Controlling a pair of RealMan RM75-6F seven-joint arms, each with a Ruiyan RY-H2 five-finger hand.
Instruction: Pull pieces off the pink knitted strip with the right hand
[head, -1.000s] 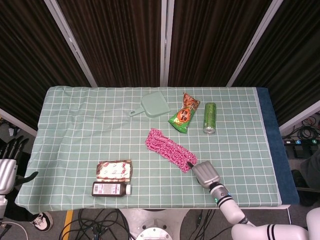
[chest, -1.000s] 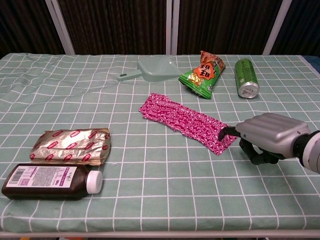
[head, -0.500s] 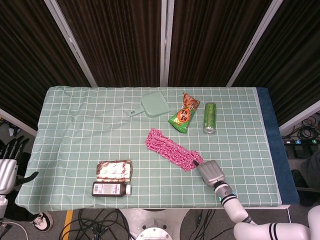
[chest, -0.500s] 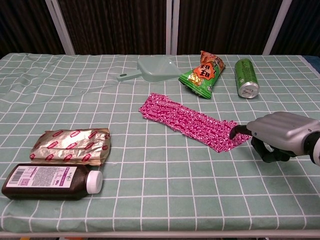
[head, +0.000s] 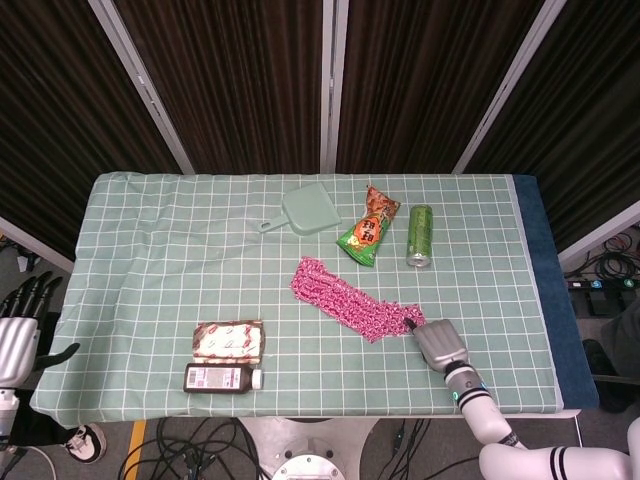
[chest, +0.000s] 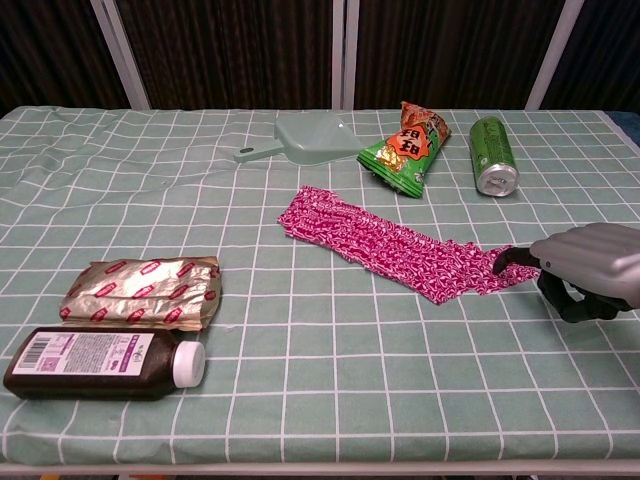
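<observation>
The pink knitted strip (head: 346, 300) (chest: 385, 246) lies slantwise at the table's middle, its near right end drawn out into a thinner tail. My right hand (head: 441, 344) (chest: 586, 270) sits just right of that end and presses the tail onto the table with a dark fingertip (chest: 503, 258). My left hand (head: 22, 318) hangs off the table's left edge with fingers spread and nothing in it; the chest view does not show it.
A green dustpan (head: 303, 211), a snack bag (head: 369, 227) and a green can (head: 419, 235) lie behind the strip. A foil packet (head: 229, 339) and a brown bottle (head: 221, 377) lie at the front left. The checked cloth (head: 150, 260) is wrinkled on the left.
My right hand has slid to the right along the front of the table, drawing the strip's near end out longer. The left hand has barely moved.
</observation>
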